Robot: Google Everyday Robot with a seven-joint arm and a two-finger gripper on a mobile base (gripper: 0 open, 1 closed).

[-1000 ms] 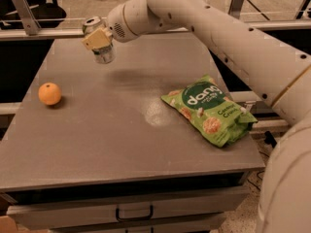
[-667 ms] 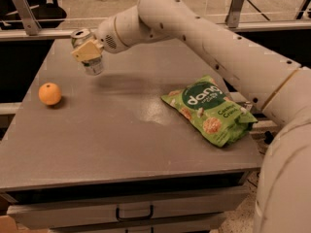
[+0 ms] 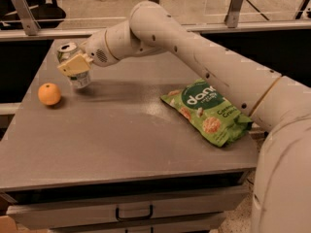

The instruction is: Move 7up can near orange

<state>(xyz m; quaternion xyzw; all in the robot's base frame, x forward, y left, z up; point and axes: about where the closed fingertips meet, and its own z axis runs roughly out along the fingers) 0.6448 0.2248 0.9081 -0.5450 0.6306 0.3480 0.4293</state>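
Note:
The 7up can (image 3: 73, 67) is a small silver-white can with a shiny top, held in my gripper (image 3: 74, 66) at the far left of the grey table (image 3: 121, 130). The gripper is starting to open around the can, one pale finger (image 3: 74, 65) across its front. The can's base is at or just above the table top; I cannot tell whether it touches. The orange (image 3: 49, 93) sits on the table a short way to the left and nearer the front of the can, apart from it.
A green snack bag (image 3: 206, 111) lies flat at the right of the table. My white arm (image 3: 194, 52) stretches across the table from the right. A drawer with a handle (image 3: 133, 212) is below the front edge. Metal rails run behind the table.
My gripper has carried the can leftward and down, from the table's back middle to a spot close to the orange. The orange and the bag have not moved.

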